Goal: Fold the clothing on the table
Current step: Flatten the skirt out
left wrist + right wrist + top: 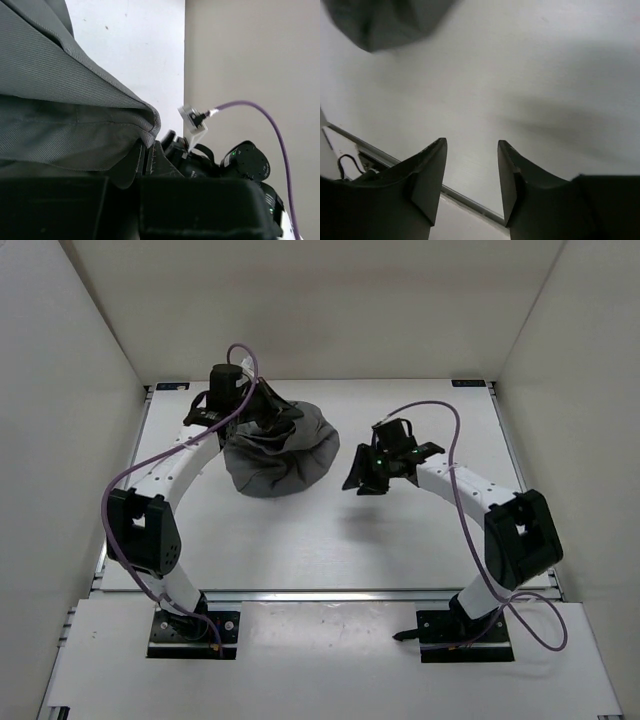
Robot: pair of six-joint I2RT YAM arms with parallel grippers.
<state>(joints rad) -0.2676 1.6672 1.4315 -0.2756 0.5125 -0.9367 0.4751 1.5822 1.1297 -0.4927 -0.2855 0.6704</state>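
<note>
While the soft medium-gray fabric garment (285,462) lies bunched in a rounded heap on the matte white table (330,550), toward its far left corner, you have only one hold on it. The left gripper (280,420) is clenched on a folded edge at the far side of the heap. The right gripper (357,480) hangs released and empty, jaws apart over the table, just beside the heap's right edge. From it the garment lies to the left. The heap is slightly wider across than deep, so I judge the right gripper, being free, should reach leftward for the next grasp.
</note>
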